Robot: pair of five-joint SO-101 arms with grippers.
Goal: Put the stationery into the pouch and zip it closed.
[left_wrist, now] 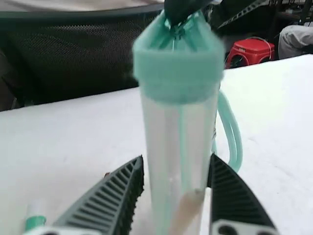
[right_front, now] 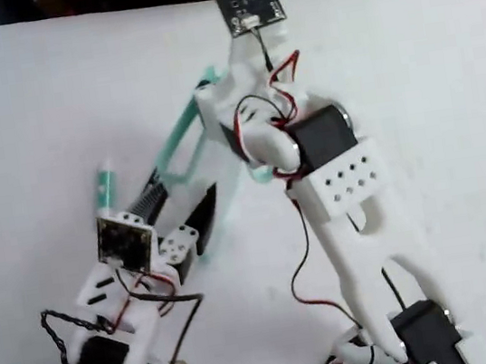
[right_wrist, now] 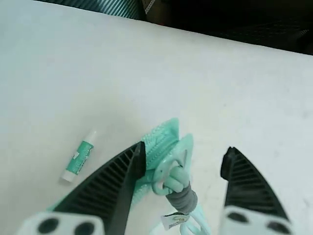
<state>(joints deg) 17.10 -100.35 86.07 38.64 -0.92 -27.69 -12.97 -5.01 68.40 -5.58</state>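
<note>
Pouch (left_wrist: 178, 142): clear tube body, mint-green zip end.

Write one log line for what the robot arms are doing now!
left gripper: at pouch body | right gripper: jaws open around zipper pull | green stick: on table, outside pouch

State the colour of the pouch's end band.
Mint green; the pouch shows best in the left wrist view.

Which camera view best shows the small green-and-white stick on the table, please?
The right wrist view: the stick lies whole on bare table. The high view shows it small beside the left end effector; the left wrist view catches just its end.
</note>
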